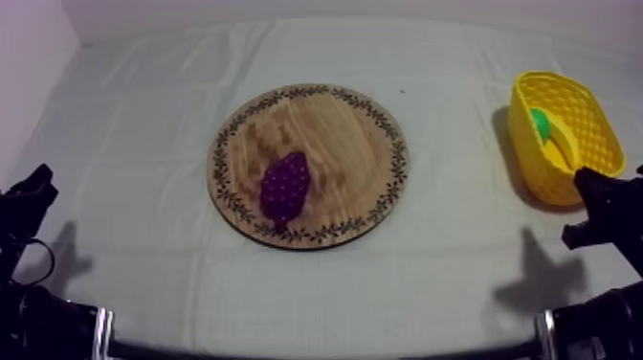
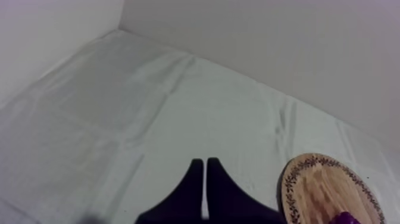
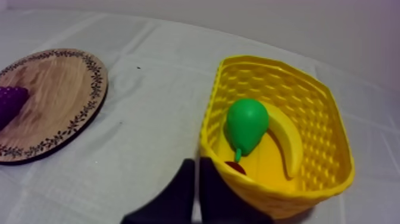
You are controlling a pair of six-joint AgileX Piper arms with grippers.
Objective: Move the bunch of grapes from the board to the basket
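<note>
The bunch of grapes (image 1: 285, 187) lay on the round wooden board (image 1: 344, 134), toward the board's near left part, inside the patterned rim. The board sat at the middle of the table on the grey-white cloth (image 1: 144, 144).

The left gripper (image 2: 204, 162) sat low at the table's left edge, well apart from the grapes. Its two black fingers were pressed together into a narrow wedge, holding nothing. Bare cloth and the board's left rim lay between it and the fruit.

The right gripper (image 3: 196, 162) sat low at the right side, its fingers likewise closed together on nothing. It was just beside the near end of the yellow basket (image 1: 538, 163) and well apart from the grapes, with cloth and most of the board between.

The basket stood at the table's right, apart from the board. In it lay a green pear (image 3: 246, 125), stem toward the gripper, touching a banana (image 3: 286, 140) curved along its far side, and a small red fruit (image 3: 237, 167) partly hidden by the near wall under the pear.
</note>
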